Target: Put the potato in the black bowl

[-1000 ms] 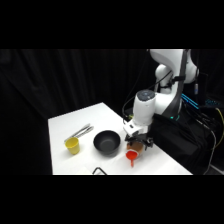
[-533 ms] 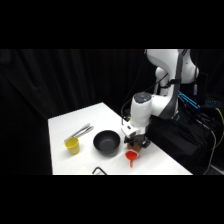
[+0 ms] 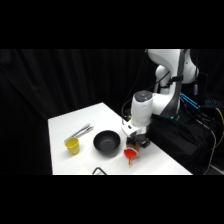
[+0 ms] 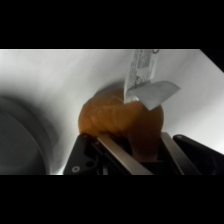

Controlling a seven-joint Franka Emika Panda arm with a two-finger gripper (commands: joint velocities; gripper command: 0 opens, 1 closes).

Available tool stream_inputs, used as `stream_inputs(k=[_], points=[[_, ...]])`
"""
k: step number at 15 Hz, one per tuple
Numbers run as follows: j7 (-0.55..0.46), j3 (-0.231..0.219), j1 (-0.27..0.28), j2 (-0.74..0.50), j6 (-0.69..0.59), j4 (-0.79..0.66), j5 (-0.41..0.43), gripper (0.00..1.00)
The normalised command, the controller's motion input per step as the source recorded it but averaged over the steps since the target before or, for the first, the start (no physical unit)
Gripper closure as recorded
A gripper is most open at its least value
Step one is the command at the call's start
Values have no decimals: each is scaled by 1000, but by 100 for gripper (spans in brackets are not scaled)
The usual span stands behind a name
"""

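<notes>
The potato (image 4: 120,125), a brown-tan lump with a white tag on it, sits just beyond the two closed fingers of the gripper (image 4: 135,150), low over the white bench (image 3: 100,120). The black bowl (image 3: 106,142) lies just beside it, empty. An orange-red piece (image 3: 130,156) shows under the gripper. Farther off stand a small yellow cup (image 3: 72,145) and metal tongs (image 3: 81,132).

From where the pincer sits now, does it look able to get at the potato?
Probably yes. The pincer is already right over the potato, which fills the wrist view just beyond its fingers. Only a paper tag sits on top. The black bowl lies off to one side.
</notes>
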Motion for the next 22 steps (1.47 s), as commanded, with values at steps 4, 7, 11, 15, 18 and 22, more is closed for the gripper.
stream_inputs(k=[4,7,11,15,18,22], points=[[-143,103,-87,-477,-460,53,216,97],[-73,-58,-13,-389,-395,141,67,97],[-75,-153,-59,-112,-211,219,-40,98],[-140,-132,-116,127,-49,247,-18,98],[-89,-56,-70,259,56,227,-26,98],[-98,-5,-58,291,195,207,15,71]])
